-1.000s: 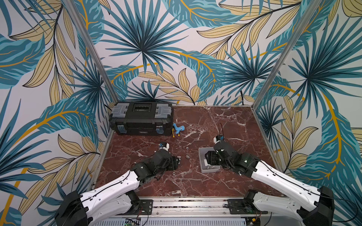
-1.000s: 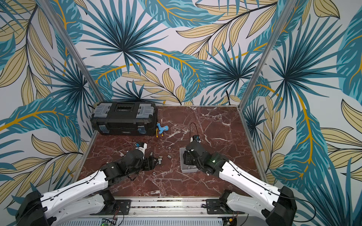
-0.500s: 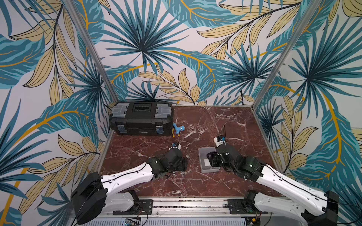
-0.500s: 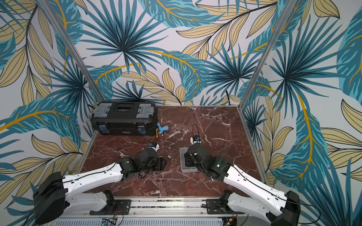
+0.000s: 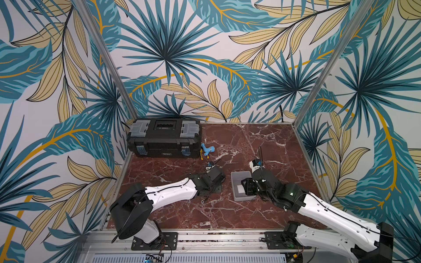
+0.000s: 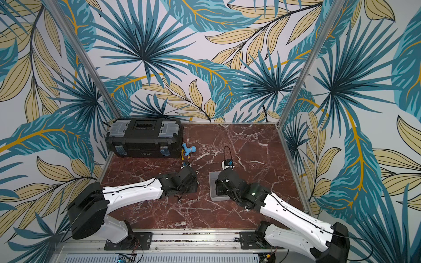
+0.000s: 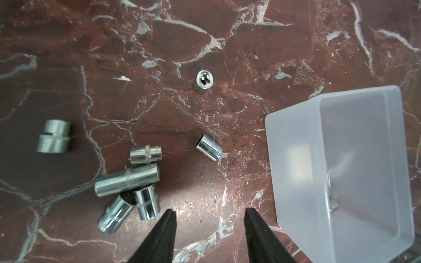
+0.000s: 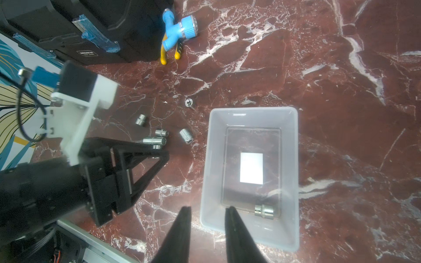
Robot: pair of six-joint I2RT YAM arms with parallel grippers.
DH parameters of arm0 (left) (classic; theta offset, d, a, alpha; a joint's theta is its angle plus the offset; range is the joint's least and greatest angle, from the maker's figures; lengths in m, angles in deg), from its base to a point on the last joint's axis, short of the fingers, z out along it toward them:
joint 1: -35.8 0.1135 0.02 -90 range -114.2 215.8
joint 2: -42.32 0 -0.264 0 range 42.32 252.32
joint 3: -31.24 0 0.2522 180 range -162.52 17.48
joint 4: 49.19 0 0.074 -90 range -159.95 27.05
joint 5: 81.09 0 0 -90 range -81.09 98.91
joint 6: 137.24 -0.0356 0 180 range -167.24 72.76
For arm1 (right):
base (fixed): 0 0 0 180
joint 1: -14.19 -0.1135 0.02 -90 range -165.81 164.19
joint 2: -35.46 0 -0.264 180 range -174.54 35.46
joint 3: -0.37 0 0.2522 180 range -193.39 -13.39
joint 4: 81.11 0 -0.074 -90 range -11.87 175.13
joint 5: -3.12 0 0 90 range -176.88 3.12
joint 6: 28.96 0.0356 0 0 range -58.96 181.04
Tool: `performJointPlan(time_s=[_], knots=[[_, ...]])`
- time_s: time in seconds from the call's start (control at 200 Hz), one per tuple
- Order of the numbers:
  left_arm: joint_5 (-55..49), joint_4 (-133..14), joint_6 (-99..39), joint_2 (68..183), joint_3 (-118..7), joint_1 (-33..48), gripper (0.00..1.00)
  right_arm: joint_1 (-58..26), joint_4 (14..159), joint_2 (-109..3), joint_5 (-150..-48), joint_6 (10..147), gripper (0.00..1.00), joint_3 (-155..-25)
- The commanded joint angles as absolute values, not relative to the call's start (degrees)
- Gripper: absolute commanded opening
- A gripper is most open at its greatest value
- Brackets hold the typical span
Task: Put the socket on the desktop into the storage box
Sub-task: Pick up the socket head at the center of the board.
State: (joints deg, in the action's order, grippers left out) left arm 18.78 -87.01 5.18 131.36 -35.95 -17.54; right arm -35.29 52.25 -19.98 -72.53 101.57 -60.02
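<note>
Seemingly, right pincer [image 8: 208,208] above storage box [image 8: 290,159]

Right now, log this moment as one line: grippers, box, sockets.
left gripper: open, empty, near loose chrome steel sockets on red-brown marble desktop | right gripper: open, empty, at pale grey plastic storage box | box holds one socket

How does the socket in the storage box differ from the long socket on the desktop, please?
The boxed socket is stubby and stepped; the long socket is slender. The boxed socket lies alone in the storage box; the long socket lies against other sockets on the desktop. Both are shiny metal, on their sides.
</note>
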Motion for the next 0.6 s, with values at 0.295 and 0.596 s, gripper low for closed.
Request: performJointPlan(time_s=[0.295, 0.596], knots=[[24.0, -91.0, -3.3, 138.0, -48.0, -17.1, 0.53, -35.5, 52.6, -18.9, -71.6, 102.6, 0.3, -58.4], [23.9, -92.1, -5.4, 145.9, -54.7, -13.2, 0.46, -35.5, 52.6, -18.3, -71.4, 102.8, 0.29, -58.1]])
